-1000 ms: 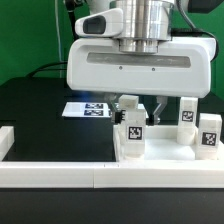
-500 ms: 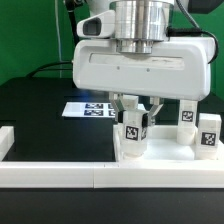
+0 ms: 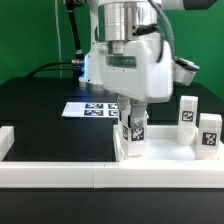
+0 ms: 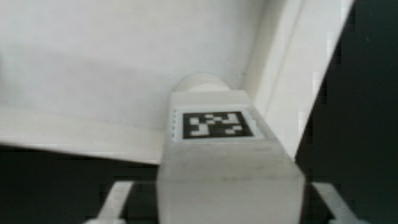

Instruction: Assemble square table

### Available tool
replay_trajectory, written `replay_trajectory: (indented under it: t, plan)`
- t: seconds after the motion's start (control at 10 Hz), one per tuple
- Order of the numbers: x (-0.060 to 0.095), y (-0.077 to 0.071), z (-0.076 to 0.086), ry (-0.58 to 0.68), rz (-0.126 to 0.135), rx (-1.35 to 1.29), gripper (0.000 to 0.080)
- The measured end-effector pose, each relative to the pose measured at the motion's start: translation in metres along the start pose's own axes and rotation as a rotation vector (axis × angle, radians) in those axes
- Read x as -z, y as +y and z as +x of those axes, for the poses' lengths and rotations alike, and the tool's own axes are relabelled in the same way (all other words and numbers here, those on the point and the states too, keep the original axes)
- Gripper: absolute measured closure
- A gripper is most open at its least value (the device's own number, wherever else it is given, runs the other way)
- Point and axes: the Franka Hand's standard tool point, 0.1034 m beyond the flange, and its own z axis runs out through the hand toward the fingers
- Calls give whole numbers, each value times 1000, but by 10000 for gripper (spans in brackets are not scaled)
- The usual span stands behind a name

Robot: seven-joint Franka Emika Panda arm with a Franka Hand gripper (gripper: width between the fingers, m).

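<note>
Item: gripper (image 3: 133,117), single arm, descended vertically over the square table top (image 3: 160,152). Jaws narrowed onto the sides of one leg block (image 3: 133,133); in the wrist view the block (image 4: 219,150) fills the space between the two fingers, so it appears gripped.

Item: gripped leg block, white, tagged, upright, long axis vertical and in line with the gripper's approach. Stands at the top's corner on the exterior view's left, inside the raised rim.

Items: second leg block (image 3: 187,113) and third leg block (image 3: 209,134), upright on the same top, well apart from the gripper toward the exterior view's right.

Item: marker board (image 3: 92,108), flat, behind the top.

Judgement: next move likely a release of the block.
</note>
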Motion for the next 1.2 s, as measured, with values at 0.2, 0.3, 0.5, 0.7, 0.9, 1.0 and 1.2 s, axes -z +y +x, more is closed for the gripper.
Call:
replay_trajectory:
  t: [0.2,0.3,0.5,0.7,0.9,1.0,1.2]
  plan:
    - [0,1,-5,-27,3,-303,509]
    - [0,0,-6,-29,4,-362,509]
    - [-1,0,-6,-26,6,-522,509]
    - [-1,0,-6,-26,5,-524,509]
    - [-2,0,-10,-6,-2,-343,205]
    - [-1,-1,-13,4,-5,-163,205]
    - [-1,-2,-22,7,-10,34,160]
